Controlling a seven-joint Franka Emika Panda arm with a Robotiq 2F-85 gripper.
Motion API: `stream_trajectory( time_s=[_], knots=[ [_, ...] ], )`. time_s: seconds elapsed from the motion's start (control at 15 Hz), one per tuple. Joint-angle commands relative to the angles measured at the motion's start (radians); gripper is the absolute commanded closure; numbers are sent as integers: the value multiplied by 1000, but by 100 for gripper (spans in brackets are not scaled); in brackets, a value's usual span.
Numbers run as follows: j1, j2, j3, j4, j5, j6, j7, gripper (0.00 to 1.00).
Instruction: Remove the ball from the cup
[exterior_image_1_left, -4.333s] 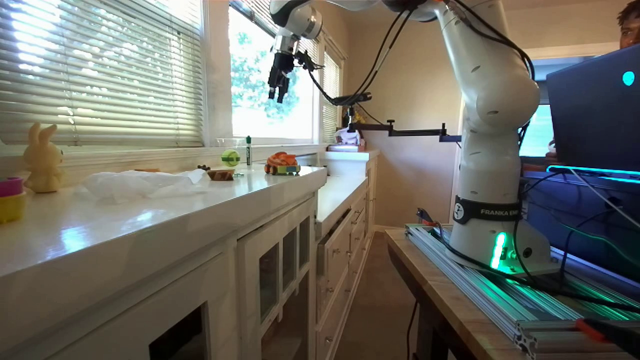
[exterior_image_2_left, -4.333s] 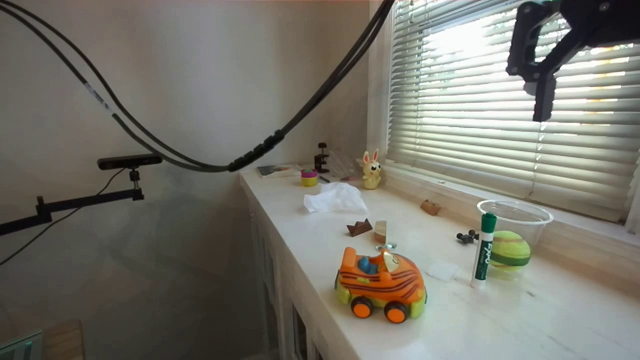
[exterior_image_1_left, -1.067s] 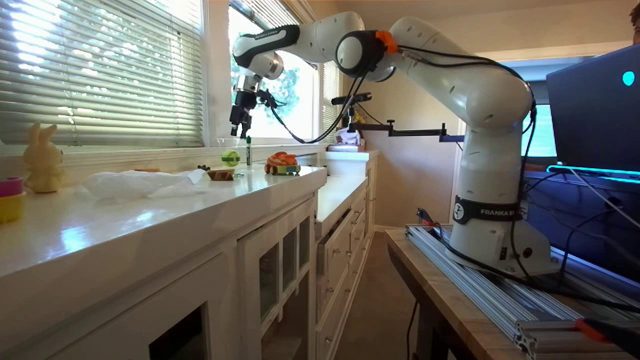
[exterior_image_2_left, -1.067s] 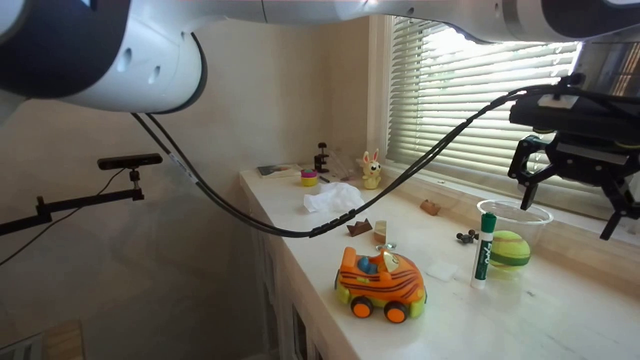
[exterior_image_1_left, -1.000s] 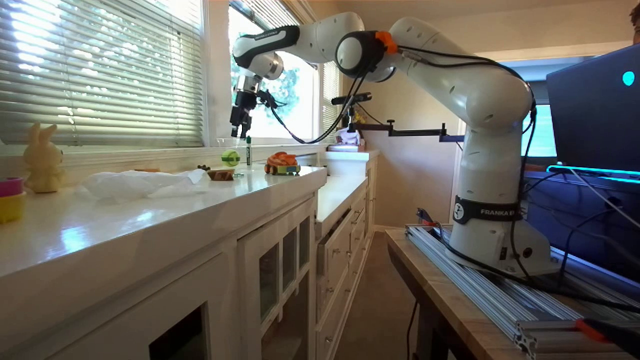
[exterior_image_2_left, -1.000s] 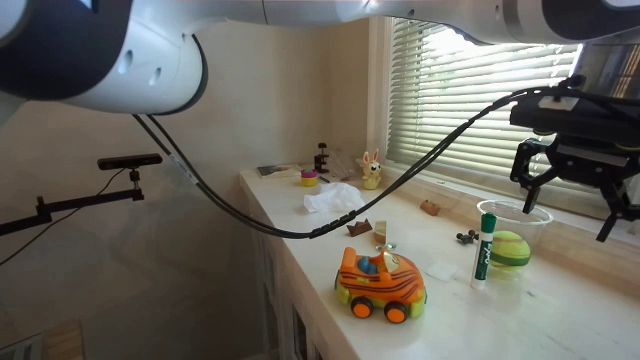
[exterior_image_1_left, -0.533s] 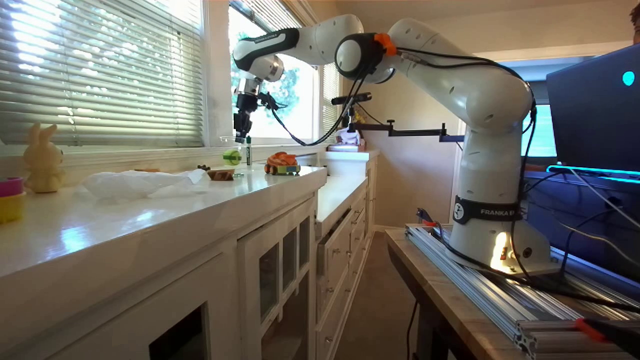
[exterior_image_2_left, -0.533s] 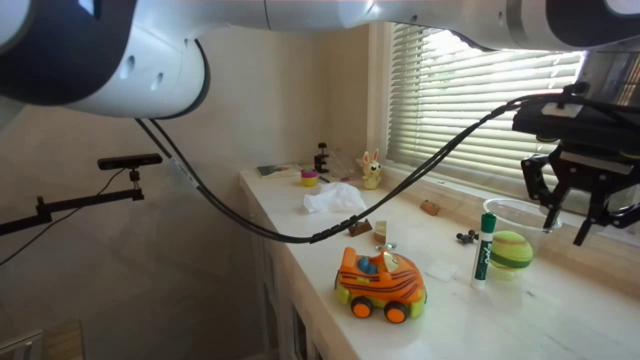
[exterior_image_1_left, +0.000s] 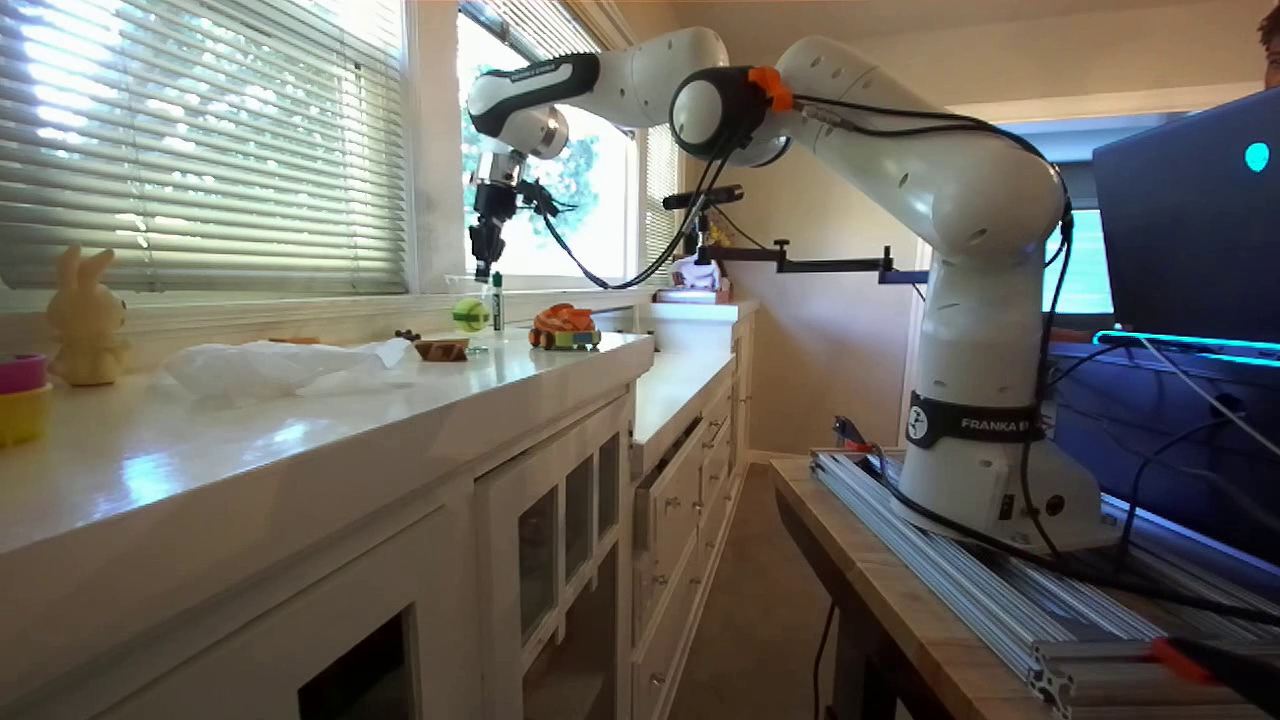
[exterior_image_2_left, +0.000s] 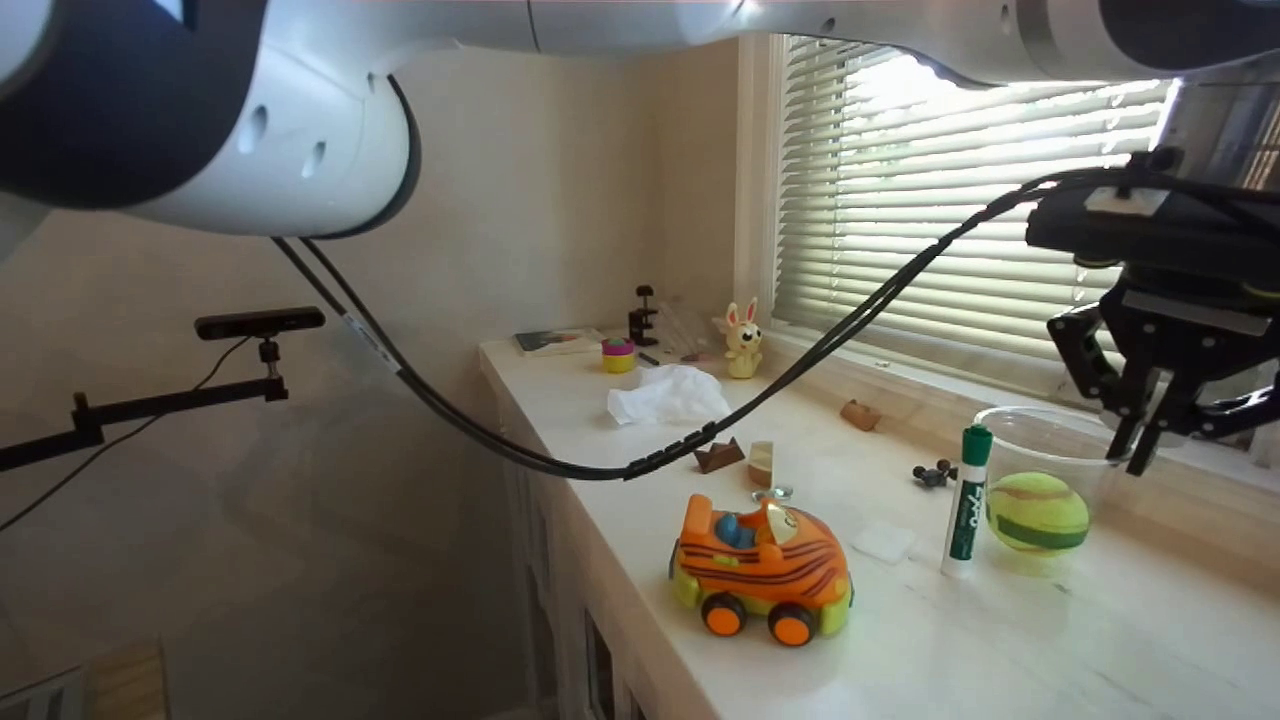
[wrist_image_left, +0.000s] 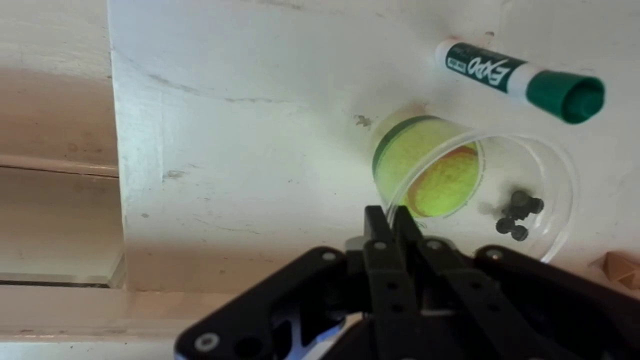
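The fingers (wrist_image_left: 375, 225) of the gripper (wrist_image_left: 390, 216) stand together, with only the rim of the clear cup (wrist_image_left: 420, 162) pinched between them. From this I judge that the step in hand is to hold the cup and perhaps to tip it, rather than to take the ball directly. The ball (wrist_image_left: 446, 184), a yellow-green tennis ball, lies low inside the cup, so the task is not yet done.

The first danger is at the pinch itself. It holds the cup at one place only, and the wall looks thin; under the weight of the ball it may bend, or the cup may turn between the fingers and slip away. Whether its base rests flat on the counter (exterior_image_2_left: 1150, 620) I cannot tell, so a sudden lift could also make it swing.

Near the cup, but apart from it, the green-capped marker (exterior_image_2_left: 966, 500) stands upright, and a swing to that side would probably knock it down. Farther out, the toy car (exterior_image_2_left: 762, 572) stands close to the counter's edge. When the cup is tipped, the ball will likely roll, and if the tipping is too quick, it may pass over this edge and fall
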Motion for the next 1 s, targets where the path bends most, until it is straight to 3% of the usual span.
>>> stream_trajectory(
  time_s=[0.0,0.2,0.93],
  knots=[
    [-1,33,-12,71,-17,-44,28,98],
    [17,11,-49,84,-63,-61,22,98],
    [164,31,-265,170,-457,-151,-46,98]
  ],
)
